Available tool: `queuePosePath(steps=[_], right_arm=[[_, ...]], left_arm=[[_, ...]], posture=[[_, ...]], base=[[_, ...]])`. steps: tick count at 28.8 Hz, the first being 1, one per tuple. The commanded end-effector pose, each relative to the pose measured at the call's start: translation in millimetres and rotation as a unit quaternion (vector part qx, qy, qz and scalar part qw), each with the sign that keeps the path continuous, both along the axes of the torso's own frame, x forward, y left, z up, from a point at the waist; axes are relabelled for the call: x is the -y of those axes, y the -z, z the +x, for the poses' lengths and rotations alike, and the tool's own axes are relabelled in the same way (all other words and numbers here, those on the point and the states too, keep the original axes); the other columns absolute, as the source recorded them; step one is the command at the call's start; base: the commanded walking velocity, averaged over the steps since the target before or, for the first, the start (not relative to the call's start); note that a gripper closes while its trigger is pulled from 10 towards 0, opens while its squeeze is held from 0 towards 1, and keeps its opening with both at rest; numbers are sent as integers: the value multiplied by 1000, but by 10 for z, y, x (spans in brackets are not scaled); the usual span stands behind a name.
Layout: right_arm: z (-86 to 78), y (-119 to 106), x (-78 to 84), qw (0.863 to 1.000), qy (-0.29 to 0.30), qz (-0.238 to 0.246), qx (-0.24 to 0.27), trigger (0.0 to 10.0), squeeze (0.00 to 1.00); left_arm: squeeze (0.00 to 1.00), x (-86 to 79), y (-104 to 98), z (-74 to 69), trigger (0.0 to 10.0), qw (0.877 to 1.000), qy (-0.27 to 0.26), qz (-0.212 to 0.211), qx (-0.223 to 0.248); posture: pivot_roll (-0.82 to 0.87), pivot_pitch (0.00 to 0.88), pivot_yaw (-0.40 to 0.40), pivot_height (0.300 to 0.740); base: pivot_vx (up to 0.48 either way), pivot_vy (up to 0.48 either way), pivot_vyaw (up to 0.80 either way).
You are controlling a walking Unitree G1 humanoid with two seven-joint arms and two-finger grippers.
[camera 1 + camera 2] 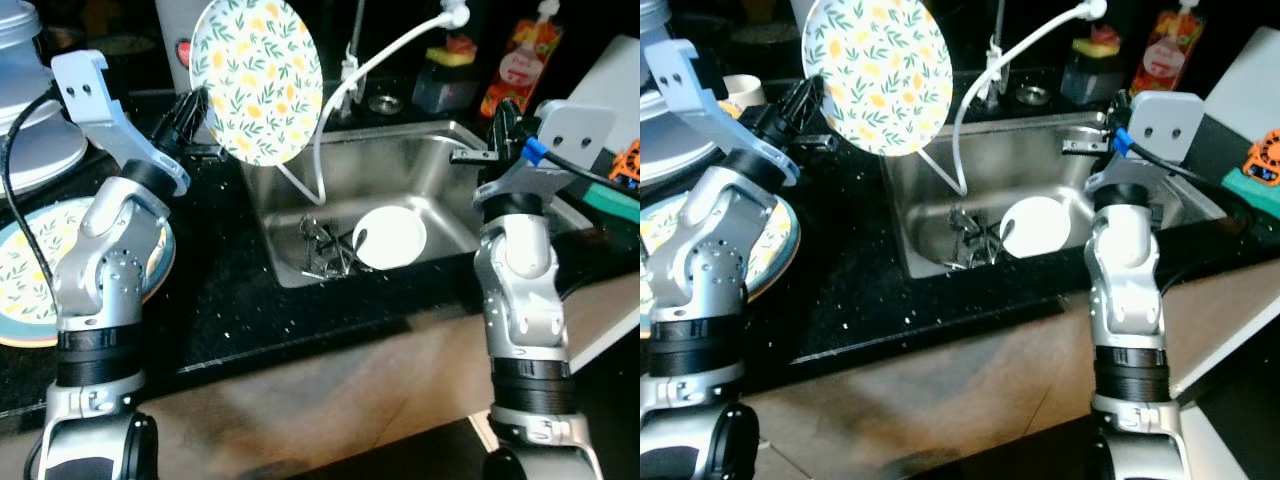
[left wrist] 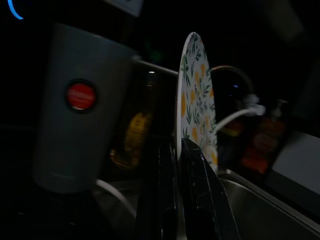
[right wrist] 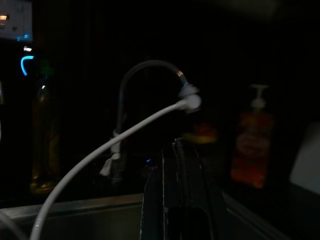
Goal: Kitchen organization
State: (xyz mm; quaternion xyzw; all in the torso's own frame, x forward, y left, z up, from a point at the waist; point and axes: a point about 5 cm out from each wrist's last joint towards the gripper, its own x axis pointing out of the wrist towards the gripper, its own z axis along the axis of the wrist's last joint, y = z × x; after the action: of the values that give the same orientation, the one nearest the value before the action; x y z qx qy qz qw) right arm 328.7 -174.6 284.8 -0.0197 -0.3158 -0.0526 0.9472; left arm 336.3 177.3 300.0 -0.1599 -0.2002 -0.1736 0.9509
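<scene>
Left eye view: my left hand (image 1: 190, 108) pinches the floral plate (image 1: 257, 78) upright at sink's (image 1: 440, 180) ten o'clock; next, I judge, stacking it on the surface's (image 1: 220, 290) plate (image 1: 25, 265); right hand (image 1: 500, 125) pressed together, idle.

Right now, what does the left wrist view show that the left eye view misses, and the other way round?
The left wrist view alone shows the floral plate edge-on, pinched between the left gripper's fingers. The left eye view alone shows the sink holding a white plate and cutlery, a second floral plate on the counter, and the right gripper at the sink's far side. Both share the raised plate, the white hose and the grey cup.
</scene>
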Motion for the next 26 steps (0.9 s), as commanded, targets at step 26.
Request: queuePosePath(steps=[26], right_arm=[[19, 29, 72, 1000, 11, 10, -16, 10000, 0]], left_arm=[[0, 62, -26, -16, 10000, 1000, 10, 10, 2]], posture=[[124, 53, -19, 740]], base=[[0, 0, 62]])
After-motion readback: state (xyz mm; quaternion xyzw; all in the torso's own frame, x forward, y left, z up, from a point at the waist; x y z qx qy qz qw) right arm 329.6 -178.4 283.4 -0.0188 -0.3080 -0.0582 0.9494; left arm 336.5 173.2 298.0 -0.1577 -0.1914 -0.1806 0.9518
